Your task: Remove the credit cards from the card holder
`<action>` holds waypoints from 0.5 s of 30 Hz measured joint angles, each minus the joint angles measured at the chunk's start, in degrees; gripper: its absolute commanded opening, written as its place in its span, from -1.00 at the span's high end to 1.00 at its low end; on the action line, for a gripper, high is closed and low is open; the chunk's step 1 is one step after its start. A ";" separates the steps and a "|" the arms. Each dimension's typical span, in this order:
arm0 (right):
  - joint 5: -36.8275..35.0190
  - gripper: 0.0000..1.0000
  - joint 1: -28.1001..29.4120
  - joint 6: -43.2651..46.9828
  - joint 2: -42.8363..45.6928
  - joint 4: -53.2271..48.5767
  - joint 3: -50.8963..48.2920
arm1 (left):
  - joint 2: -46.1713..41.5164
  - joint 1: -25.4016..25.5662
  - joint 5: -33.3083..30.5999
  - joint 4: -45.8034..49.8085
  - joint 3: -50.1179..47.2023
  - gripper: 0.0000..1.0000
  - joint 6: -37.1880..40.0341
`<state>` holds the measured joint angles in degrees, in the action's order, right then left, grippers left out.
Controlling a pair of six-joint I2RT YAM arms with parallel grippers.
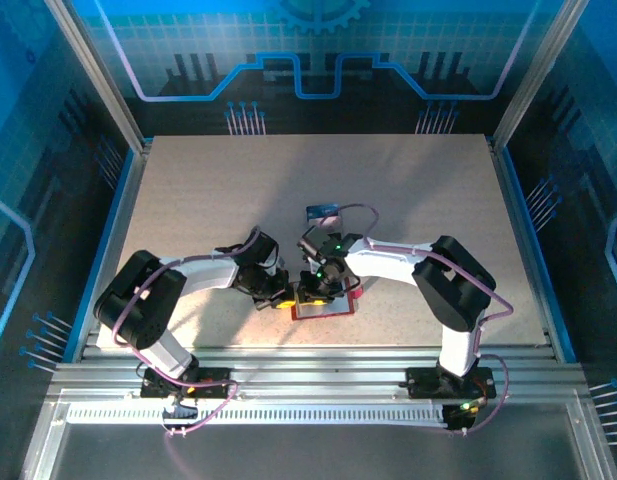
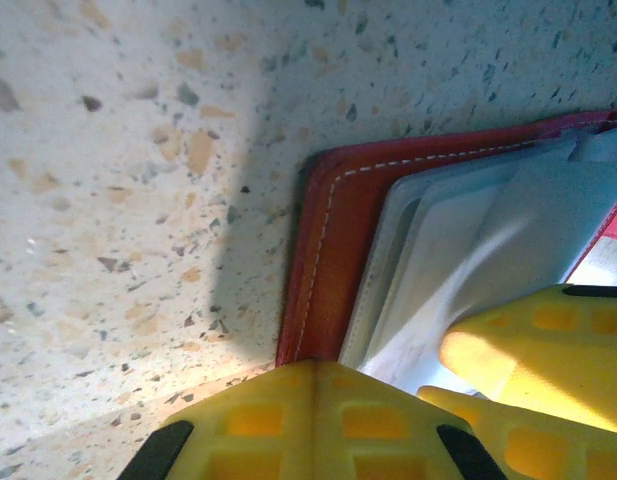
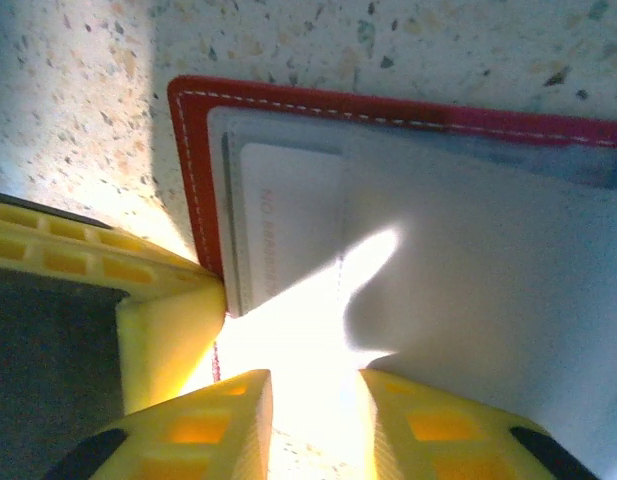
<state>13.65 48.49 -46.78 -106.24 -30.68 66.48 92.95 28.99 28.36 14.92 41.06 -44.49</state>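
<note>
1 card out, more to go, I reckon.
Blue plastic card (image 1: 323,213) lies beyond red folding card holder (image 1: 324,311); pale card (image 3: 288,230) sits in holder's pocket. Left tool (image 1: 286,296) pinched together at holder's edge, right tool (image 3: 315,395) apart over holder.

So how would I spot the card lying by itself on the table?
Start at the front middle of the speckled table, where the open red card holder lies. Just beyond it, farther back, sits the credit card. It is small, flat and blue with a white band, not red and stitched.
</note>
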 measured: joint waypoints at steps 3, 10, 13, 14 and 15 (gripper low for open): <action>-1.92 0.17 0.39 0.68 0.00 -2.49 1.16 | 0.00 0.00 0.00 0.17 0.07 1.00 0.02; -7.13 -0.02 1.92 2.03 -0.39 -9.11 4.70 | 0.02 0.00 -0.02 0.26 0.13 1.00 0.26; -9.27 -0.10 2.40 2.73 -0.85 -11.85 6.29 | 0.02 0.00 -0.02 0.42 0.15 1.00 0.70; -10.01 -0.13 2.51 2.93 -1.01 -12.66 6.69 | 0.00 0.00 -0.02 0.42 0.17 1.00 0.83; -10.73 -0.15 2.62 3.10 -1.18 -13.55 7.15 | 0.00 0.00 -0.02 0.44 0.17 1.00 0.94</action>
<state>2.92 51.11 -43.68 -107.42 -44.23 73.63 92.95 28.99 28.34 15.35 41.23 -43.55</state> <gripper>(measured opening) 0.556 0.040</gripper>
